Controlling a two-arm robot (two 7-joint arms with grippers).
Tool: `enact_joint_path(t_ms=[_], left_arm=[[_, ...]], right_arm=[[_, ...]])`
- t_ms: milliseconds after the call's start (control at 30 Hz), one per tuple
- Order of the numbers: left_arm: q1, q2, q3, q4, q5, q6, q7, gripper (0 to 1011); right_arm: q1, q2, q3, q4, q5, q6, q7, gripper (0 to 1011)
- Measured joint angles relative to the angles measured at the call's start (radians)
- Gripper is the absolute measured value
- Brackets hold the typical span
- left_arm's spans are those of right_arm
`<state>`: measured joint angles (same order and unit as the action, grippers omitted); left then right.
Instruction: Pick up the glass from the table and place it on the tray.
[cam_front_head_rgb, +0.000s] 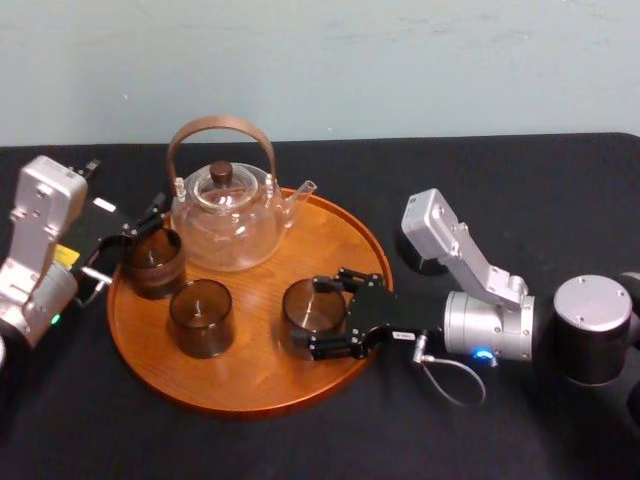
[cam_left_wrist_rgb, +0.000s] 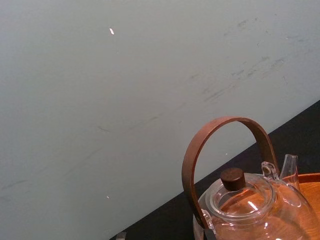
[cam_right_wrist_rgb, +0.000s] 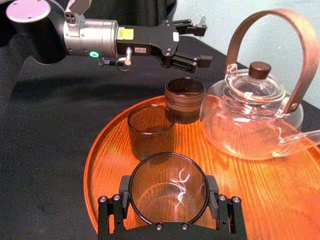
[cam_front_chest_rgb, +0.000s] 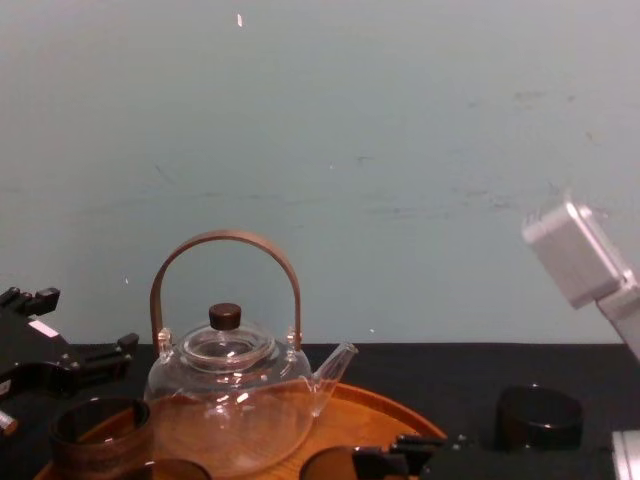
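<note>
The black-clothed table (cam_front_head_rgb: 520, 200) carries the round wooden tray (cam_front_head_rgb: 250, 385), and the glass teapot (cam_front_head_rgb: 225, 225) sits at the tray's 12 o'clock. The right gripper (cam_front_head_rgb: 316, 318) reaches in from 3 o'clock, its fingers pressed against both sides of the glass (cam_front_head_rgb: 313, 305), which is held upright just above the tray floor at 3 o'clock. The left gripper (cam_front_head_rgb: 140, 225) hangs at 10 o'clock with its fingers spread, just beside a second glass (cam_front_head_rgb: 153, 262); a third glass (cam_front_head_rgb: 200, 318) stands at 8 o'clock
</note>
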<state>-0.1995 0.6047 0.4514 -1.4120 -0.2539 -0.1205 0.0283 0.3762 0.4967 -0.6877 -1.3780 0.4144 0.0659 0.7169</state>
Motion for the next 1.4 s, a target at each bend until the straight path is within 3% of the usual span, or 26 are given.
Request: enact_joint_path(t_ms=[967, 1133, 1400], left_arm=[[0.000, 0.000, 0.000, 0.000, 0.000, 0.000, 0.000, 1001], [0.000, 0.000, 0.000, 0.000, 0.000, 0.000, 0.000, 1001], [0.000, 0.000, 0.000, 0.000, 0.000, 0.000, 0.000, 1001]], right_arm=[[-0.004, -0.021, -0.004, 0.038, -0.030, 0.001, -0.023, 903], [-0.004, -0.021, -0.003, 0.038, -0.028, 0.002, -0.021, 1002], [-0.004, -0.020, -0.003, 0.038, -0.026, 0.002, -0.019, 1002]])
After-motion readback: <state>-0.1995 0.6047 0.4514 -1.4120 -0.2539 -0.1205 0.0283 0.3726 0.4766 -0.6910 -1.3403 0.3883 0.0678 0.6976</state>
